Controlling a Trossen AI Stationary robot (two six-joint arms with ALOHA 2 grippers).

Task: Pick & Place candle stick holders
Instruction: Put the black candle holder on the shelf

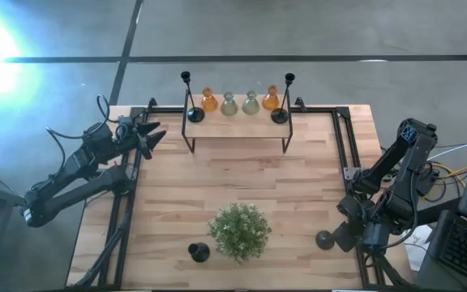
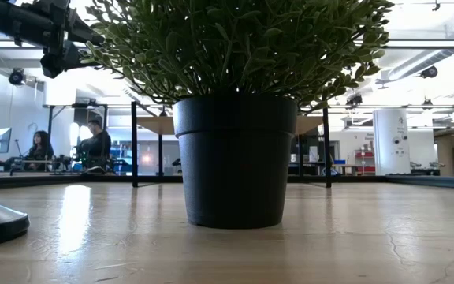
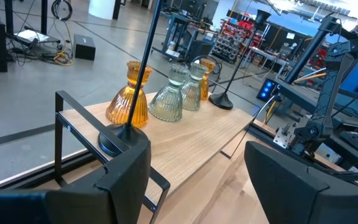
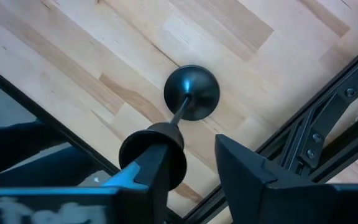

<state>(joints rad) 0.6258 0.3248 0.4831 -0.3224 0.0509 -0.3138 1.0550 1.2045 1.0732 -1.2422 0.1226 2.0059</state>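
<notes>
Two black candle stick holders (image 1: pixel 187 113) (image 1: pixel 280 115) stand on their round bases at the ends of a raised wooden shelf (image 1: pixel 237 126), at the table's far side. A third holder (image 1: pixel 199 252) stands on the table, left of the plant. The fourth (image 4: pixel 191 92) stands upright near the table's right edge. My right gripper (image 4: pixel 194 152) points down over it, closing, with the holder's small cup (image 4: pixel 145 152) beside one finger and a gap to the other. My left gripper (image 3: pixel 197 180) waits open at the far left, level, facing the shelf. My right gripper comes from above, pointing down. One finger (image 4: pixel 157 183) overlaps the holder's cup (image 4: pixel 135 152) at the top of the stem. Whether it touches the cup I cannot tell. The other finger (image 4: pixel 247 177) stands clear of it, and the base (image 4: pixel 194 87) rests on the table.
Orange vases (image 1: pixel 209 101) (image 1: pixel 271 100) and grey-green vases (image 1: pixel 229 105) stand in a row on the shelf. A potted plant (image 1: pixel 239 231) sits near the front middle. A black frame rail (image 4: pixel 328 118) runs along the table's right edge, close to the fourth holder.
</notes>
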